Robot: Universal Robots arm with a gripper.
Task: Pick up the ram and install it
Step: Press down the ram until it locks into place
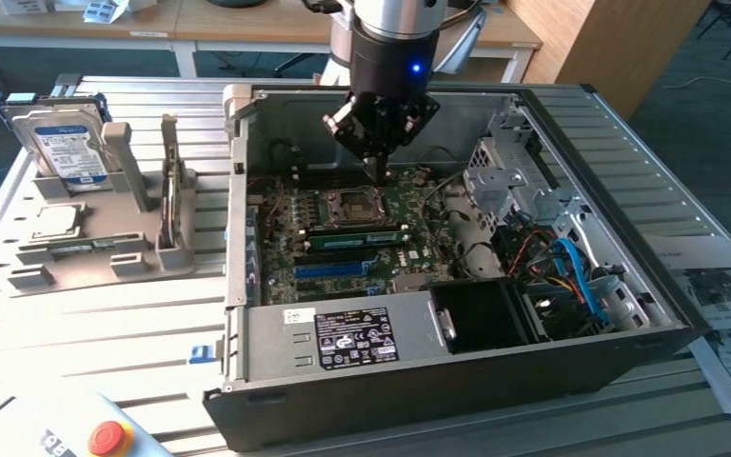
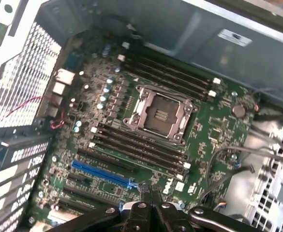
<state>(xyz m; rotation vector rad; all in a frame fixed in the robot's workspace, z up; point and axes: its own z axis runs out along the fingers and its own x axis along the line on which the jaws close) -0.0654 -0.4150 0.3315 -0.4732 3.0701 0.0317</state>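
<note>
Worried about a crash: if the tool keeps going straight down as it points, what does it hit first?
Probably the motherboard, beside the CPU socket; the tool hangs close above it. Depth is hard to judge.

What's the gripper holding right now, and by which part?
Nothing. The gripper is shut with nothing between its fingertips, above the motherboard. The ram looks seated in a slot beside the CPU socket.
</note>
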